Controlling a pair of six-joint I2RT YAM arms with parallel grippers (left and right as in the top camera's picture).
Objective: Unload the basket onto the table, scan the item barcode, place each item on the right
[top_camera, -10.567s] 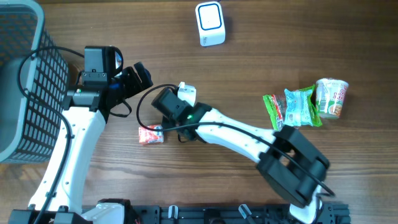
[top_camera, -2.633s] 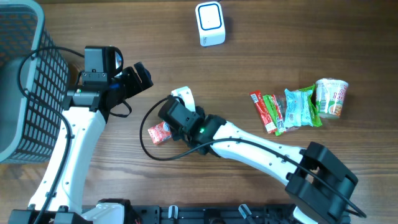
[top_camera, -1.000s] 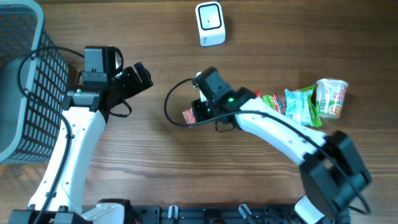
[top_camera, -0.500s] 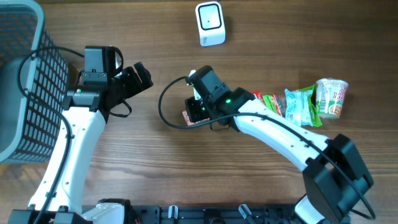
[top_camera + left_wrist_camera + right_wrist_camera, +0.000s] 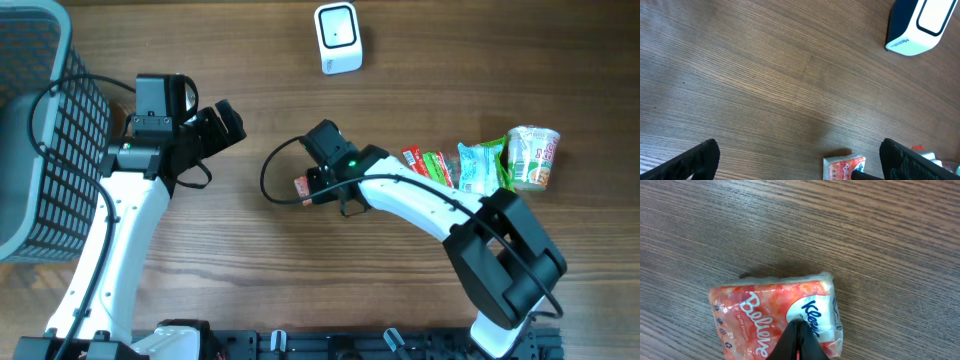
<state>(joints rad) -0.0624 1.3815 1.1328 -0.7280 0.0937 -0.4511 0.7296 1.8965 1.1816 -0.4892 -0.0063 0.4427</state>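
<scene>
The right hand (image 5: 308, 185) is shut on nothing, its two fingers closed tight over the top face of the tissue pack. In the wrist view the fingers (image 5: 799, 339) meet in a thin dark wedge over the white label end of the pack (image 5: 771, 316), which is orange-red plastic w/ white lettering. The pack lies roughly flat, long side running left-right across that view, w/ a dark shadow along its far edge. It rests on the worktop (image 5: 300, 290).

From overhead the pack sits mid-worktop, between the left hand (image 5: 230, 122) and the row of snacks, well apart from the scanner (image 5: 338, 38), a white box w/ a dark-rimmed window standing at the far edge. The left wrist view shows the same pack (image 5: 844, 167) at the bottom of frame and the scanner (image 5: 920, 25) in the top right corner.

The left hand (image 5: 799, 160) is released, fingers spread wide w/ nothing between them, hovering beside the grey wire basket (image 5: 40, 120).

To the right lie a red packet (image 5: 414, 160), a green packet (image 5: 437, 166), a blue-green bag (image 5: 480, 170) and a noodle cup (image 5: 532, 157), all close together, side by side.
</scene>
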